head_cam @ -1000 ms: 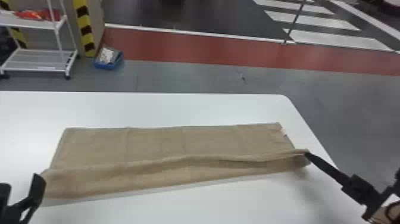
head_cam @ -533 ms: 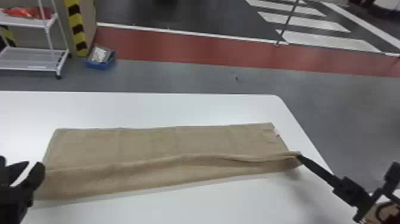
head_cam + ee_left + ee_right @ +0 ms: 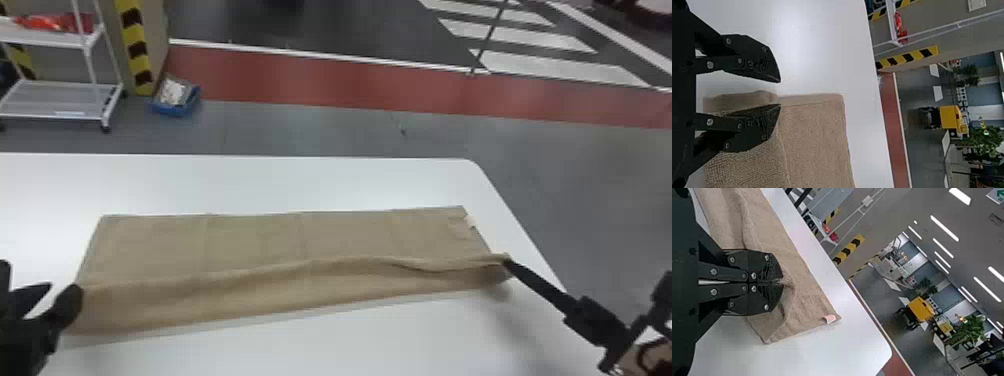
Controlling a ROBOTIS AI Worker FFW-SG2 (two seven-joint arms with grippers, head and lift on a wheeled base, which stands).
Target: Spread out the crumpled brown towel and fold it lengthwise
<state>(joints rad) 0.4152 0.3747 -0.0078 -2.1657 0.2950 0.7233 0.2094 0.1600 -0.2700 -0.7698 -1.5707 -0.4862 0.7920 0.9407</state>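
Note:
The brown towel point(image 3: 260, 240) lies as a long strip across the table, its near part doubled over so that a raised edge runs along its length. At its near left corner my left gripper point(image 3: 37, 295) stands with spread fingers. In the left wrist view, the left gripper point(image 3: 779, 93) is open, one finger over the towel point(image 3: 813, 145) and the other over bare table. My right gripper point(image 3: 507, 262) holds the folded edge at the towel's right end. The right wrist view has the right gripper point(image 3: 781, 282) shut on a pinch of towel point(image 3: 805, 301), near the pale label.
The white table point(image 3: 350, 340) has its right edge just beyond the towel's right end. On the floor past the far edge are a wheeled white shelf point(image 3: 60, 100) and a blue bin point(image 3: 175, 102).
The left gripper's fingers have closed partway, and it has shifted slightly at the towel's left end. The right gripper keeps its hold, and the towel's shape is nearly unchanged. The head view has shifted slightly.

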